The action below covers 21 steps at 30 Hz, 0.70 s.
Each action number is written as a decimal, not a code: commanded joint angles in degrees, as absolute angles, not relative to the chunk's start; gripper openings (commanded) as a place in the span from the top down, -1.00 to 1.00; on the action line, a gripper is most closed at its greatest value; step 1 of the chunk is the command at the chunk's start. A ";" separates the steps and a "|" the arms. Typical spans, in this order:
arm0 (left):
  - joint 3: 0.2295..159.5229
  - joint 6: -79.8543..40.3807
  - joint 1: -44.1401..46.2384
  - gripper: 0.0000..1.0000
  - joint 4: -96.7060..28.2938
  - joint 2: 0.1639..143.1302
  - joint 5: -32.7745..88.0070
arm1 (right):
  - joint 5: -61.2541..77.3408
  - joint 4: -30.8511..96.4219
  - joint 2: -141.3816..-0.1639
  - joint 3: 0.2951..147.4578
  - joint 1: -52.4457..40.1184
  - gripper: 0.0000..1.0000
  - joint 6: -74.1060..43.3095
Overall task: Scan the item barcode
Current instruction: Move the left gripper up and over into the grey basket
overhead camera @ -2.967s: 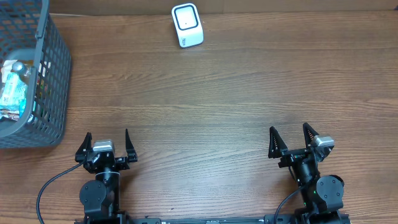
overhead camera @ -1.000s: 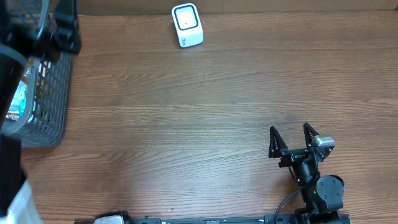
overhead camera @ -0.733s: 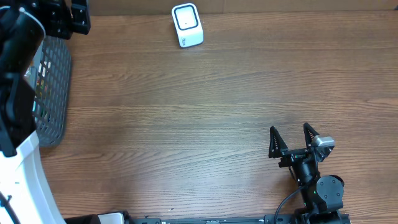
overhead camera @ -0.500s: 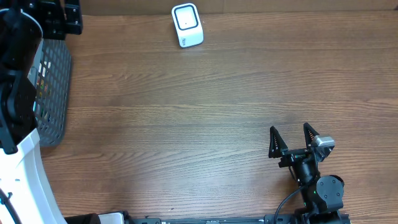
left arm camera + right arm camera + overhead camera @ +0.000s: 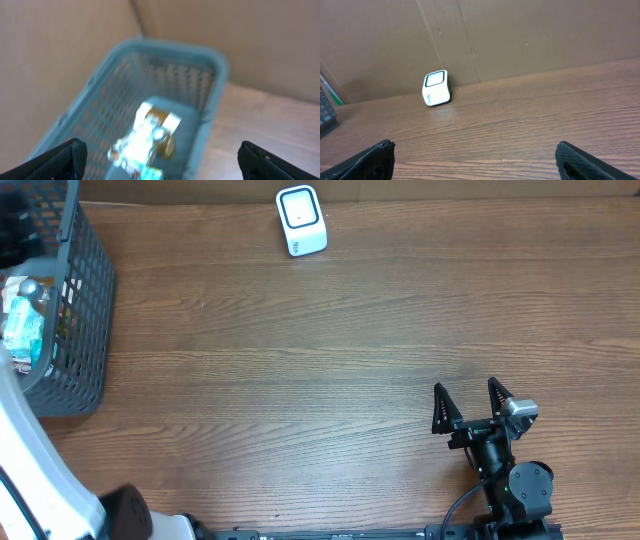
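left gripper [image 5: 161,155]: jaws spread wide, nothing between them; hangs above the basket, looking down into it
right gripper [image 5: 465,396]: jaws spread wide, empty; parked at the near right of the table [image 5: 330,370]
item [image 5: 22,322]: teal-and-white packet lying in the basket [image 5: 88,300] at the far left, among other goods; not touched by either claw
scanner [image 5: 300,220]: white, upright, far edge of the table, well apart from both claws and the basket
left wrist only: basket interior from above, item as a bright blur, too smeared to read a label or barcode
right wrist only: scanner face-on, standing against the cardboard wall [image 5: 520,35]; a dark corner of the basket at the left edge
overhead only: whole layout; white link of the left arm [image 5: 30,470] crossing the near left corner; left claw itself not made out here
change, left arm: three seconds ago folded at the near left edge; now raised and reaching toward the basket
change, basket: half a second ago mostly covered by the arm; now its contents show again
change, right arm: same spot, same spread
change, scanner: not moved
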<state>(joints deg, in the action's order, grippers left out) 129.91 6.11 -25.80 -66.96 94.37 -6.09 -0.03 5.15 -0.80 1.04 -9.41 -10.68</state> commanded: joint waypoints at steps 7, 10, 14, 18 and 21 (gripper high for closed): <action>130.47 3.62 -36.53 -1.00 -69.82 102.00 6.79 | -0.30 4.80 -0.16 0.45 -9.34 -1.00 -10.70; 130.47 3.70 -38.04 -0.99 -69.89 104.25 8.40 | -0.30 4.80 -0.16 0.45 -9.34 -1.00 -10.70; 130.47 4.14 -39.11 -0.99 -70.35 107.74 8.64 | -0.30 4.78 -0.16 0.45 -9.34 -1.00 -10.70; 130.47 4.29 -39.24 -1.00 -70.91 111.00 8.91 | -0.30 4.80 -0.16 0.45 -9.34 -1.00 -10.70; 130.47 4.80 -39.24 -1.00 -70.94 113.62 9.08 | -0.30 4.80 -0.16 0.45 -9.34 -1.00 -10.68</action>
